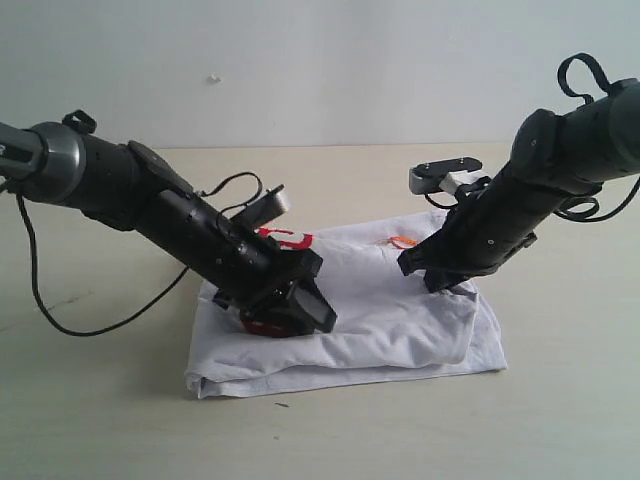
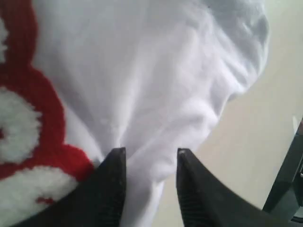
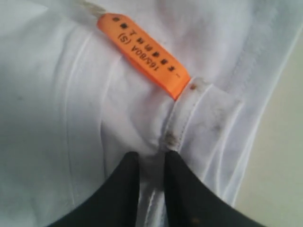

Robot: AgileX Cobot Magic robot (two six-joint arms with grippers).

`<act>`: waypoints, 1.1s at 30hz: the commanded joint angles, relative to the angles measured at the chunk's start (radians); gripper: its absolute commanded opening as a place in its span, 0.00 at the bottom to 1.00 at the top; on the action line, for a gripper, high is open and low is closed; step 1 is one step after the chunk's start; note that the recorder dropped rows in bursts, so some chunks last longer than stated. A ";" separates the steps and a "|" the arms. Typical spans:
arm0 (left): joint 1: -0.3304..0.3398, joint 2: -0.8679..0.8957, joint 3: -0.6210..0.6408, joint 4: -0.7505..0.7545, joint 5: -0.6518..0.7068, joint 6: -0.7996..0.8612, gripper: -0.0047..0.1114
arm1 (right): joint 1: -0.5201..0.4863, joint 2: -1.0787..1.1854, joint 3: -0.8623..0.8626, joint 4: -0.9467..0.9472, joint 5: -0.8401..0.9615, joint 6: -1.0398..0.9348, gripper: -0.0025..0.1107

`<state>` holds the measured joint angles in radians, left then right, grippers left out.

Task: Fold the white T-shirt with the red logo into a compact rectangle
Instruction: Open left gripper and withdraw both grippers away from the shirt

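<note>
The white T-shirt [image 1: 400,325] lies folded in a rough rectangle on the table. Part of the red logo [image 1: 283,238] shows behind my left arm, and it fills the side of the left wrist view as the red logo [image 2: 28,118] with fluffy white letters. My left gripper [image 1: 305,305] is down on the shirt's left half, open. A loose white fold lies between the jaws of the left gripper [image 2: 151,151] against one finger, with bare table beside the other. My right gripper [image 1: 435,280] is part open over the collar seam, next to the orange neck tag [image 3: 144,54]; right gripper [image 3: 151,155].
The beige table [image 1: 100,420] reaches all round the shirt. A black cable [image 1: 60,310] loops over the table at the left, under my left arm. A pale wall [image 1: 320,60] stands behind the table's far edge.
</note>
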<state>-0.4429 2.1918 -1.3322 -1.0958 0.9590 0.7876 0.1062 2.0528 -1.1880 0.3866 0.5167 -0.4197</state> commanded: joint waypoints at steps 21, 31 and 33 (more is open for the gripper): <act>0.193 -0.585 0.106 0.492 -0.178 -0.275 0.06 | -0.001 -0.390 0.117 -0.199 0.032 0.091 0.22; 0.193 -0.810 0.416 0.483 -0.494 -0.277 0.04 | -0.001 -0.567 0.274 -0.181 -0.064 0.092 0.22; 0.193 -0.821 0.463 0.483 -0.538 -0.277 0.04 | -0.001 -0.585 0.285 -0.177 -0.077 0.093 0.22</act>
<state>-0.2516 1.3879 -0.9120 -0.6077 0.4853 0.5165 0.1062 1.4906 -0.9191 0.2030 0.4724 -0.3293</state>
